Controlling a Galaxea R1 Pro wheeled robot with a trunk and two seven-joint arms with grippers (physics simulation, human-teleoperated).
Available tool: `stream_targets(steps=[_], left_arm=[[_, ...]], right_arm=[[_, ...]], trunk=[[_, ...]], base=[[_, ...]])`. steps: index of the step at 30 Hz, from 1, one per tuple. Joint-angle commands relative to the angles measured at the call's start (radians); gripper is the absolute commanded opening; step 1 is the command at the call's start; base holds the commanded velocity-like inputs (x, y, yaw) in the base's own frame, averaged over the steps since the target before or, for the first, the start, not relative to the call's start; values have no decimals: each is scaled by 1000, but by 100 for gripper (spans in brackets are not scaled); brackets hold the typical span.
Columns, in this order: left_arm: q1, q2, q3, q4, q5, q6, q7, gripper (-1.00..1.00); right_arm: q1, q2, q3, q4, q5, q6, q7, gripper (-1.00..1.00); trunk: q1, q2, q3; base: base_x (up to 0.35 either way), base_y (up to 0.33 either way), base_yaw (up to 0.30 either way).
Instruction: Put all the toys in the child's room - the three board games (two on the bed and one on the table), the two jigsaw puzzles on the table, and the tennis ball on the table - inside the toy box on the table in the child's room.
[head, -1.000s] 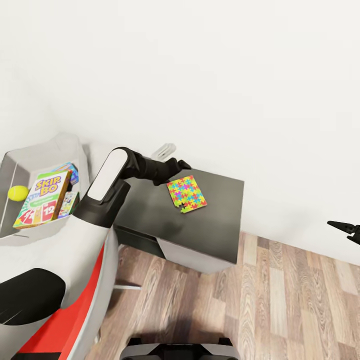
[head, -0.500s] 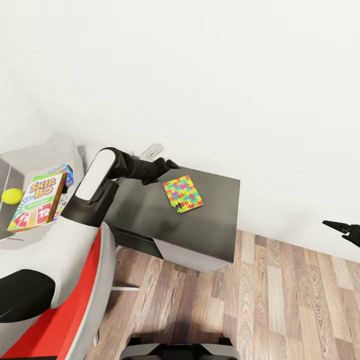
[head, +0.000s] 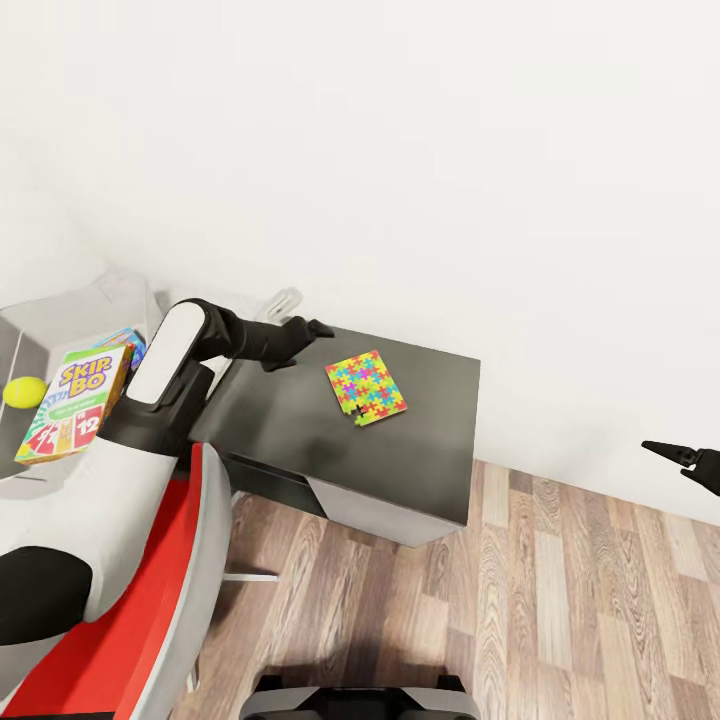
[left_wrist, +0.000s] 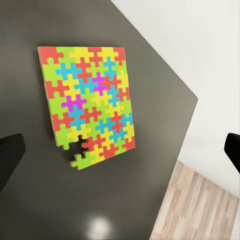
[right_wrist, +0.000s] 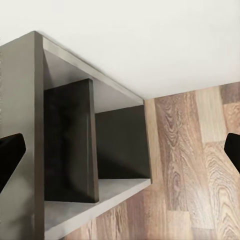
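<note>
One jigsaw puzzle (head: 366, 388) (left_wrist: 89, 106) lies flat on the table's dark grey lower wing (head: 300, 425), one corner piece sticking out. My left gripper (head: 312, 328) (left_wrist: 120, 150) hovers open over the wing, just left of the puzzle and not touching it. At the far left, the grey toy box (head: 110, 300) holds the tennis ball (head: 22, 392), a yellow-green-red Skip-Bo board game (head: 72, 403) and a blue box edge (head: 130, 343) behind it. My right gripper (head: 668, 453) (right_wrist: 120, 150) is open and empty, over the floor to the right.
A white wall runs close behind the wing. The wing's front has open shelf compartments (right_wrist: 70, 145). Wood-plank floor (head: 560, 600) spreads in front and to the right. A red and white chair under my left arm fills the lower left.
My left gripper has drawn back to the left, away from the puzzle's far left corner. The puzzle stays on the wing. The head view shifted slightly.
</note>
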Motion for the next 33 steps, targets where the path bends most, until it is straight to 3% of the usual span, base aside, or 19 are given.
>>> stream_targets(steps=[1, 12, 33], left_arm=[[0, 7, 1, 0, 10, -1, 10, 100], [4, 33, 8, 60, 9, 0, 8, 100], [1, 15, 0, 110, 8, 1, 3, 100]], right_arm=[[-1, 0, -1, -1, 9, 5, 10, 100], [-1, 6, 2, -5, 10, 5, 11, 100], [-1, 7, 7, -6, 10, 5, 10, 100]], trunk=[[1, -2, -1], [1, -2, -1], [1, -2, -1]], base=[[0, 0, -2], [90, 0, -1], [40, 0, 0]])
